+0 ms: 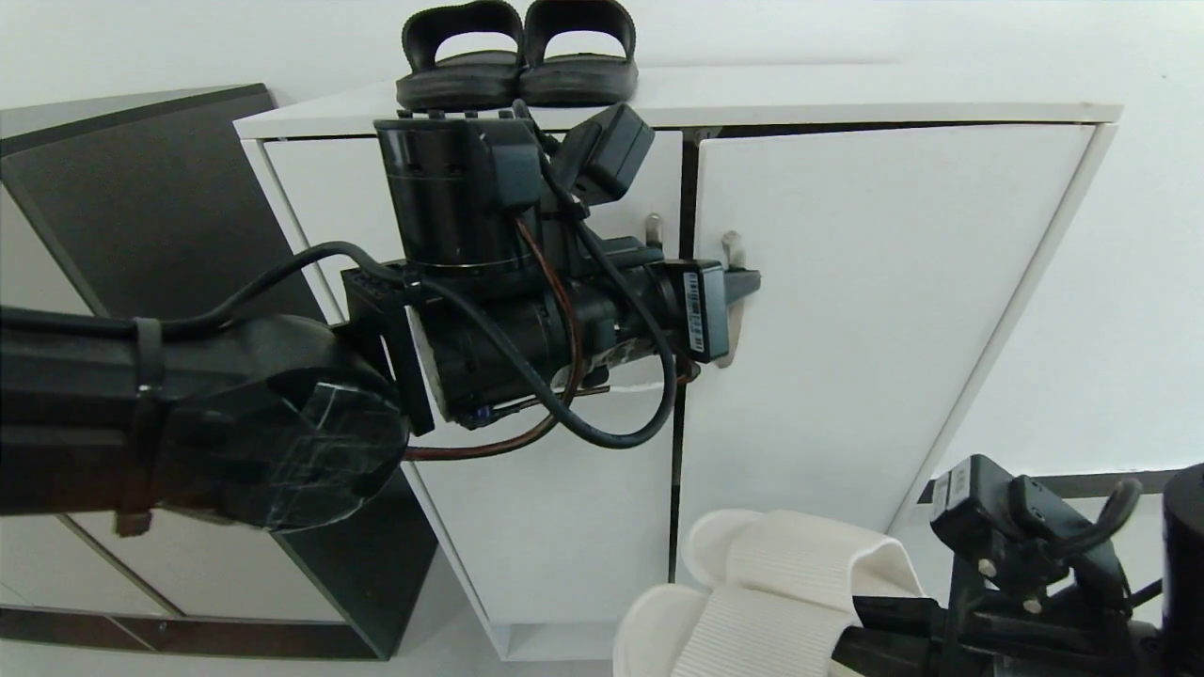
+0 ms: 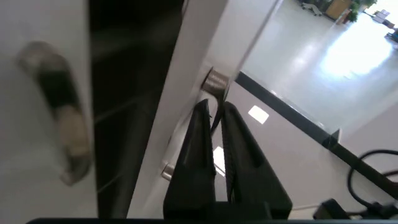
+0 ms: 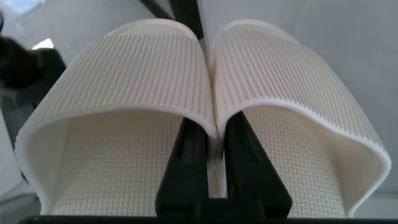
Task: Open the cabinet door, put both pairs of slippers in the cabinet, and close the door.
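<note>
White slippers (image 3: 124, 74) around half-hidden right fingers (image 3: 185, 180)

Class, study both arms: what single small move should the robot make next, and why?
Probably pull the right door's handle outward with the left gripper, whose fingers pinch it; the door is barely open, and the right gripper holds the white slippers ready.

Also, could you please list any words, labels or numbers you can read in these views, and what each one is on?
White sticker on the left gripper, shut on the door handle: print too small to read.
Small label on the right wrist, above the white slippers: too small to read.
Cabinet and black slippers: no text.
</note>
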### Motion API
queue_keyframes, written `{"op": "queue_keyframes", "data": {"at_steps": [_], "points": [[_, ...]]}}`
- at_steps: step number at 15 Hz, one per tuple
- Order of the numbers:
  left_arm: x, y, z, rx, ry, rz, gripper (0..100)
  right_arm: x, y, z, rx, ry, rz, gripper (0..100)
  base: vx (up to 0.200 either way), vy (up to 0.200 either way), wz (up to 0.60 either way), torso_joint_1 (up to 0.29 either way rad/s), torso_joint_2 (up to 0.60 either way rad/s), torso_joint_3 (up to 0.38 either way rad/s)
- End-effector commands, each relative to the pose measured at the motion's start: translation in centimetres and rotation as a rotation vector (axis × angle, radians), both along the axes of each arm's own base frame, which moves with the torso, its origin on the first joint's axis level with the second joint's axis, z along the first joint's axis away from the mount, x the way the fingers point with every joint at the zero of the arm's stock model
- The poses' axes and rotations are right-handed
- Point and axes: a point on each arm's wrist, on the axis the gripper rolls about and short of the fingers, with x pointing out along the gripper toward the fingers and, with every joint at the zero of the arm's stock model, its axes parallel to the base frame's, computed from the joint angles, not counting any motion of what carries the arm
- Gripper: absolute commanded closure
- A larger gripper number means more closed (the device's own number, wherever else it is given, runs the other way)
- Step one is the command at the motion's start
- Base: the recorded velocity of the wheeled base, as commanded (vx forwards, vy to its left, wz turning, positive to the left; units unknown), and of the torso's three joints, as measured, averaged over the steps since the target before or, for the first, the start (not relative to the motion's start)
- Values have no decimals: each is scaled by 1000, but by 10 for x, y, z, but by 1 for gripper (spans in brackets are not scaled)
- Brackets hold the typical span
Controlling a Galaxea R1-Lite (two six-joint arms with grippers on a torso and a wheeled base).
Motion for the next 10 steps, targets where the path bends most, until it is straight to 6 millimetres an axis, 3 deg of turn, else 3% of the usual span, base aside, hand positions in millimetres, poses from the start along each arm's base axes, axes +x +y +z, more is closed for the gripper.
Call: {"op": "queue_keyframes", "data": {"at_steps": [1, 7, 9, 10], "points": [[-21, 4, 9, -15, -16, -36, 100, -8, -10, 2, 5, -25, 27, 100, 0, 0, 0, 0, 0, 0], [-57, 18, 6, 9, -32, -54, 100, -11, -13, 0, -23, -15, 37, 100, 0, 0, 0, 0, 0, 0], [-67, 28, 10, -1, -41, -58, 100, -13, -13, -1, -25, -13, 45, 100, 0, 0, 0, 0, 0, 0], [-79, 43, 10, -6, -42, -71, 100, -16, -14, -2, -29, -10, 57, 100, 0, 0, 0, 0, 0, 0]]}}
